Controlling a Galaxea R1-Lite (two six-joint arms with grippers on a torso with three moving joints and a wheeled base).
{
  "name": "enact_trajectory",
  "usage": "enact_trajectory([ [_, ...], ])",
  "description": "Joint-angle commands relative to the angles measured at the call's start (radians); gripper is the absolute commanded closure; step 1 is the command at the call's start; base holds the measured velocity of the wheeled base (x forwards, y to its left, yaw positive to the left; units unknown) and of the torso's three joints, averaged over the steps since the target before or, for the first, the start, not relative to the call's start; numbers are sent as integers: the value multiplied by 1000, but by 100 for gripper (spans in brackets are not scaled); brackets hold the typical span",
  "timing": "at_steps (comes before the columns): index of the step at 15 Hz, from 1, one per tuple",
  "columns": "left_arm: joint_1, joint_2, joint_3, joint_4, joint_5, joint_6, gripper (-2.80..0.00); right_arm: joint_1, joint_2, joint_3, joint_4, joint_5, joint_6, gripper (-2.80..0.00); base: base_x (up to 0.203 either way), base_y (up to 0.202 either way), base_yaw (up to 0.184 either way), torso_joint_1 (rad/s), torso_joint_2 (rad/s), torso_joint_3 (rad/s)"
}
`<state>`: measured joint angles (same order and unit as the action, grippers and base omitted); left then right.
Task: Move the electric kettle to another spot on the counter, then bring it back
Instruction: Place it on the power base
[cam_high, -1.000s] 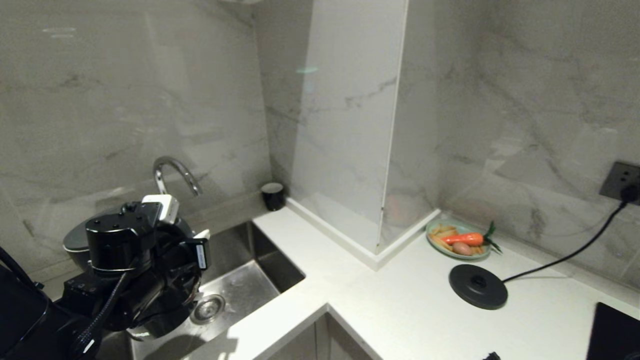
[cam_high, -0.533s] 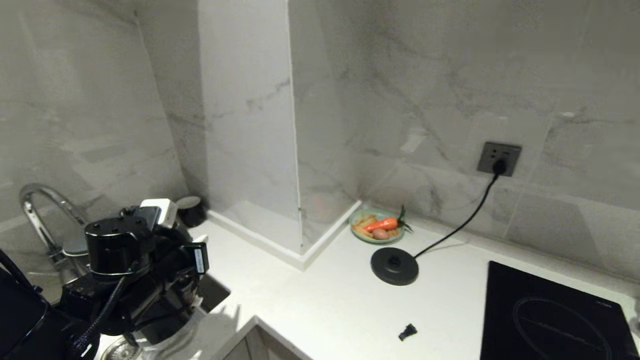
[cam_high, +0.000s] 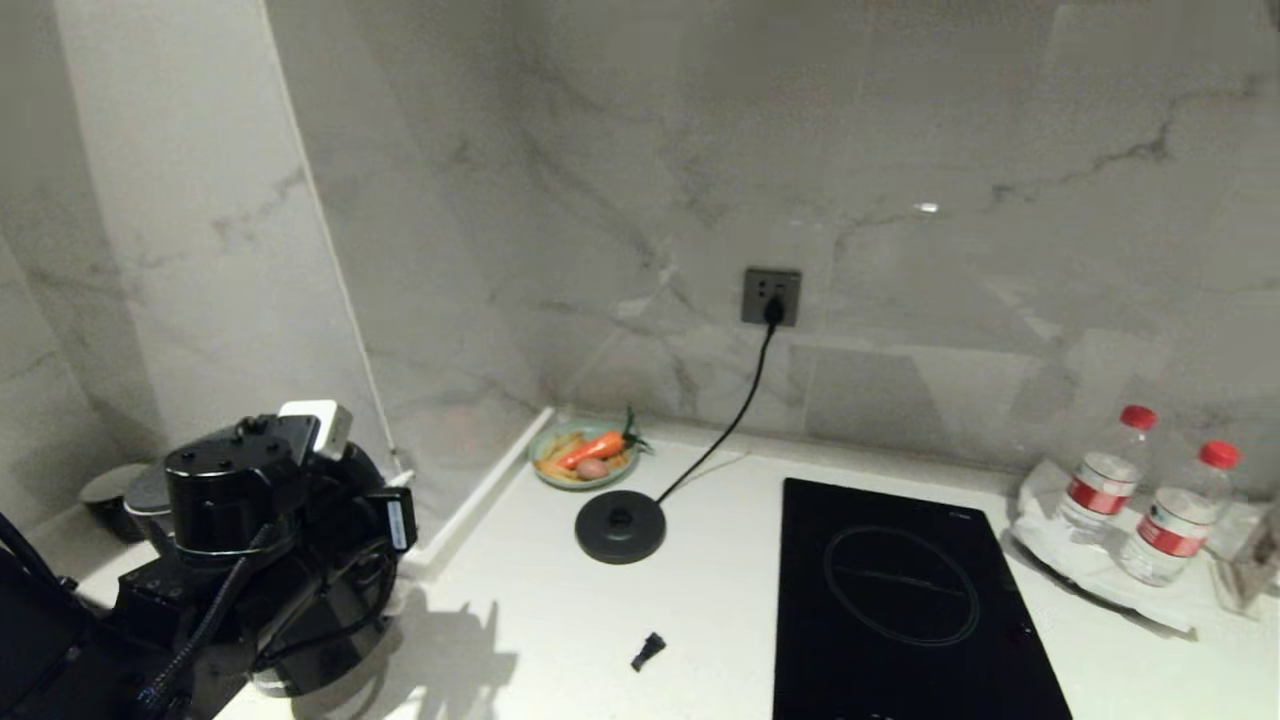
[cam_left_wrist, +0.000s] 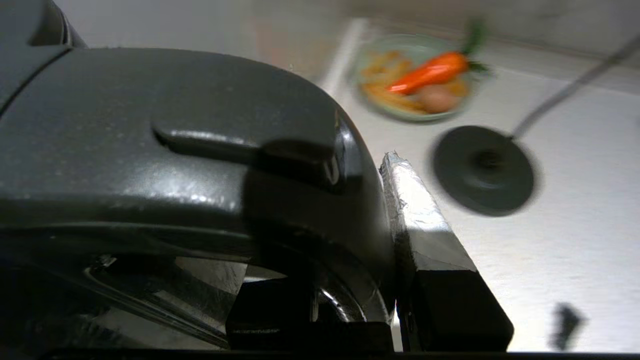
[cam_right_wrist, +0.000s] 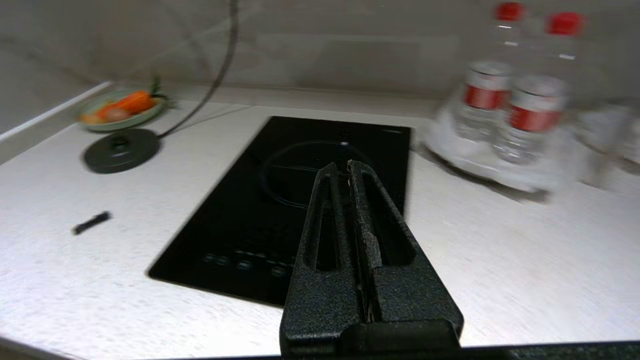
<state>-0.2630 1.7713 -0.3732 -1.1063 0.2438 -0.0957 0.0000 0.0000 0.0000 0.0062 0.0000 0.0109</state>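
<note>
Kettle is hanging in the left claw, at the left edge of the head view, over the near left part of the tabletop. In the left wrist view the fingers are sitting on both sides of the kettle's handle and are clamping it, one silver pad lying flat against the handle's outer side. This grip on the handle is making sense: the body is wide and glossy, while the handle is giving the claw something narrow to close on, and the kettle is hanging upright under it.

Whether the kettle is touching the tabletop or is lifted, I cannot tell; the arm is covering its bottom in the head view.

The base is lying empty beside the hob, its cord running up to the socket on the wall. It is staying plugged in, I think, so that the kettle is having one clear home place. A plate with a carrot is standing just behind the base, and a small black piece is lying on the tabletop between kettle and hob. Two bottles are standing far right.

The right claw is held level, pointing toward the hob, its two fingers pressed together and holding nothing; it is not needed for a one-handed carry.

By my judgement the kettle is in the carrying part of the task, and the base is well apart from it.
</note>
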Motion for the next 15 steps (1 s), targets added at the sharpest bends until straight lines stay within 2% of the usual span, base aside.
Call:
enact_trajectory([
  [1, 1, -1, 5, -7, 2, -1, 0, 0, 2, 0, 0, 0, 0, 0, 4, 8, -177, 2, 7, -2],
  [7, -1, 2, 14, -7, 2, -1, 0, 0, 2, 0, 0, 0, 0, 0, 4, 6, -159, -1, 2, 3],
  [15, -12, 8, 38, -46, -5, 4, 0, 0, 2, 0, 0, 0, 0, 0, 0, 0, -8, 0, 0, 1],
])
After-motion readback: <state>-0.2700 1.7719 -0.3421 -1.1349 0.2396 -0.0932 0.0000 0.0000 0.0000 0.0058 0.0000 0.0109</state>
